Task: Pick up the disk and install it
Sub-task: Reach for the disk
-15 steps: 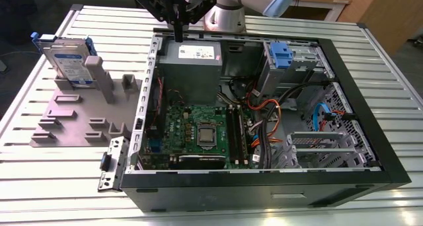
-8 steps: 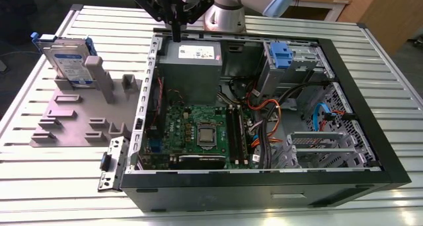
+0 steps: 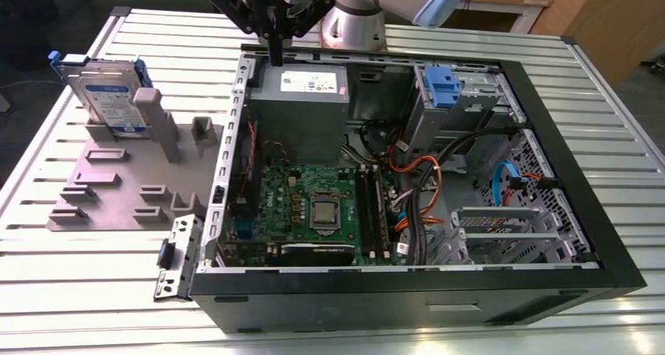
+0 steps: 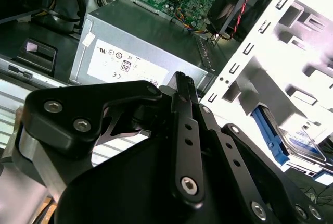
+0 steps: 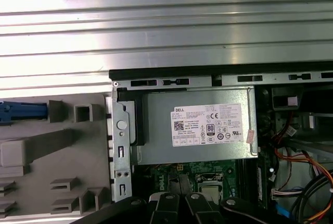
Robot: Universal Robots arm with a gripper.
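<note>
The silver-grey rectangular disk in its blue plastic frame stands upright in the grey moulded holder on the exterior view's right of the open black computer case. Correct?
Wrong side. The disk stands upright in the grey holder on the exterior view's left of the computer case, as the exterior view shows.

Open computer case is laid on slatted worktop. Power supply and motherboard are seen inside. Grey fixture is set alongside.
</note>
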